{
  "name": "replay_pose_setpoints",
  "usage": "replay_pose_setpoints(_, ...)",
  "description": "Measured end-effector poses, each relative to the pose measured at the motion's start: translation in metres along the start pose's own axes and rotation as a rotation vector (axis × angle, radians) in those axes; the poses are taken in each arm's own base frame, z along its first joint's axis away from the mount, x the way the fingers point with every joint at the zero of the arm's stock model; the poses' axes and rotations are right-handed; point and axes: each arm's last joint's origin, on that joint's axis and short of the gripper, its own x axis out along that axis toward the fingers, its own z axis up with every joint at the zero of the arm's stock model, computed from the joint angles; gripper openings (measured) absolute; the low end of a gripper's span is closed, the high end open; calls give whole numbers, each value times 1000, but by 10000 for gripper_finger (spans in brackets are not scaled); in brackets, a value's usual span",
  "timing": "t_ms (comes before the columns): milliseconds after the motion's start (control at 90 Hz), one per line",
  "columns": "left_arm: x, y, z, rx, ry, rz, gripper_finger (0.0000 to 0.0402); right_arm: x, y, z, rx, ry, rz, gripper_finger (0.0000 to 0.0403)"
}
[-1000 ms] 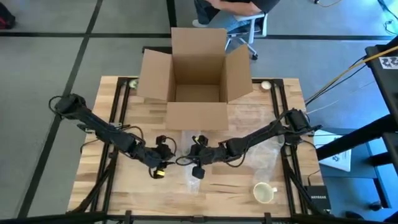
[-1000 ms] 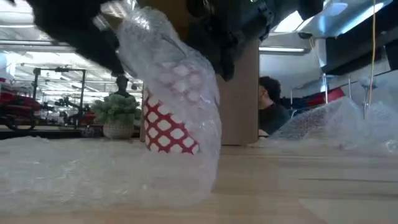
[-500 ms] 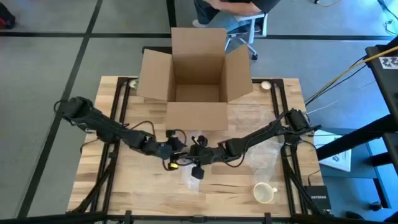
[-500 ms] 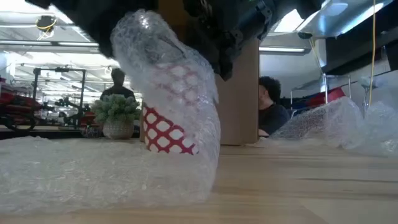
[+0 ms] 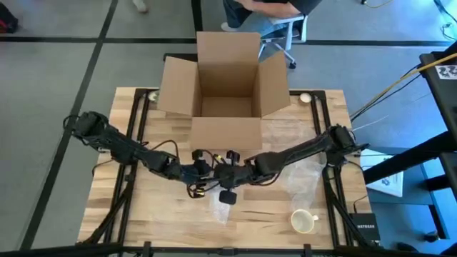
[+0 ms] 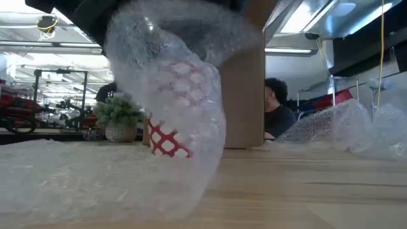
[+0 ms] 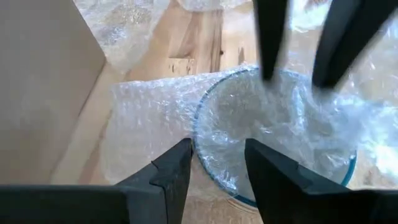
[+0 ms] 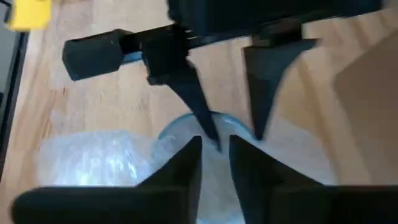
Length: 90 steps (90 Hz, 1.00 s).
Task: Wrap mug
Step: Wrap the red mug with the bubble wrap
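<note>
A red-and-white patterned mug [image 6: 170,138] stands mid-table on a sheet of bubble wrap [image 6: 76,178], and one part of the sheet is drawn up and over its top [image 6: 159,63]. Both grippers meet above it. My right gripper [image 8: 215,152] comes from the right and is open above the mug's mouth. My left gripper [image 7: 219,160] comes from the left and is open. Its fingers straddle the wrapped rim [image 7: 199,140], one outside the mug and one over the mouth. My left gripper: whether its fingers touch the wrapped rim cannot be told. My right gripper holds nothing, its two fingers apart over the mug's mouth, slanting down from the table's right. The wrap is drawn up over the mug, and its lower part lies on the table.
An open cardboard box [image 5: 227,86] stands at the far middle, just behind the grippers. More bubble wrap [image 5: 300,178] lies to the right. A cream mug [image 5: 303,221] sits near the front right. Bare wood shows at the front left.
My left gripper has gone toward the table's right, up to the mug, and now stands over its rim opposite my right gripper. The wrap has been drawn farther over the mug's top and now hides more of the red pattern.
</note>
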Motion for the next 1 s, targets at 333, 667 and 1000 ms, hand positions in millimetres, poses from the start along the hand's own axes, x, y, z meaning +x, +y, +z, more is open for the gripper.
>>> replay_pose_setpoints(333, 0, 0, 0, 0, -1, 1, 136, 47, -7, -12, 44, 108, -1, 100)
replay_pose_setpoints(667, -5, 1, 2, 9, -8, -8, 136, 71, -11, -20, 41, 173, -1, 88)
replay_pose_setpoints(1000, -5, 1, 1, 8, 0, -11, 136, 9, -6, 13, 39, 123, 49, 88)
